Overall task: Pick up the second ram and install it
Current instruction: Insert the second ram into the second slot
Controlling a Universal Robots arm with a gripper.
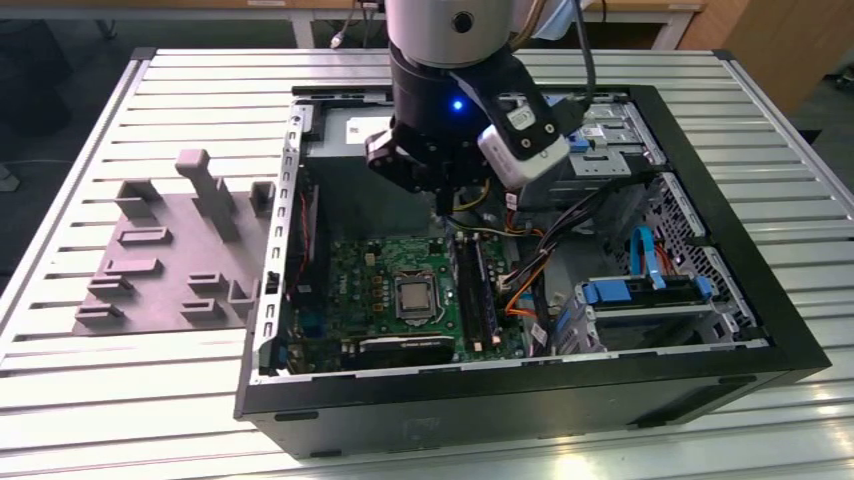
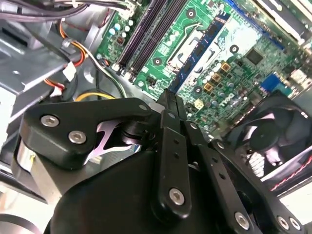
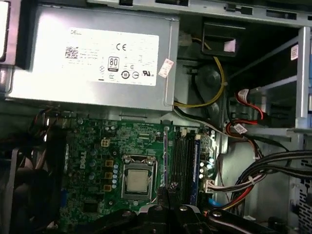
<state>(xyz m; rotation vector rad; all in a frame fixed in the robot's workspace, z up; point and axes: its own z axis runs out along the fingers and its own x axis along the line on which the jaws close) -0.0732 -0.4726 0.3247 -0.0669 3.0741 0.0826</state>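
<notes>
second ram (image 1: 471, 290), as far as we can tell, is the blue stick held in the gripper's jaws, above the board. the gripper hangs above the long black slots (image 3: 187, 156) just beside the processor socket (image 1: 416, 297), off the socket's side toward the silver power supply (image 3: 92, 58), its jaws closed on the stick. the grey holder (image 1: 174, 250) lies well apart from the socket, outside the case (image 1: 534, 400).
</notes>
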